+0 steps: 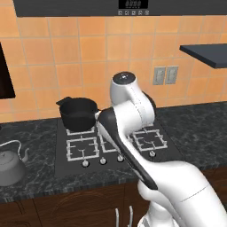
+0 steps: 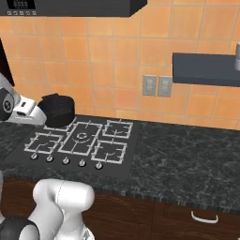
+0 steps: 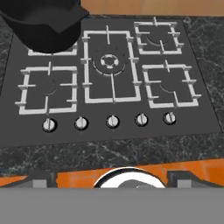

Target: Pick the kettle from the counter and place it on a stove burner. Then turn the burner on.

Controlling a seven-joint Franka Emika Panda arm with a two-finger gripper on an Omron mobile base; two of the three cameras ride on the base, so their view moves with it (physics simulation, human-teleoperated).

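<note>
Here, counter (image 1: 195, 128) across the frame's middle, dark marbled stone. Stove (image 1: 80, 166) at centre, five grated burners, five knobs (image 3: 113, 121) in a row along its near edge. Black pot (image 1: 79, 113) on the upper-left burner. Kettle (image 1: 9, 165) at the left edge of the left base view, on the counter, well apart from the stove. Gripper (image 3: 127, 186) at bottom of the hand view, fingers spread wide, holding nothing.

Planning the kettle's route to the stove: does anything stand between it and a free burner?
Nothing visible does. The kettle sits on the counter left of the stove, with bare worktop between. The black pot occupies the rear left burner, but the front left burner, nearest the kettle, is free.
</note>
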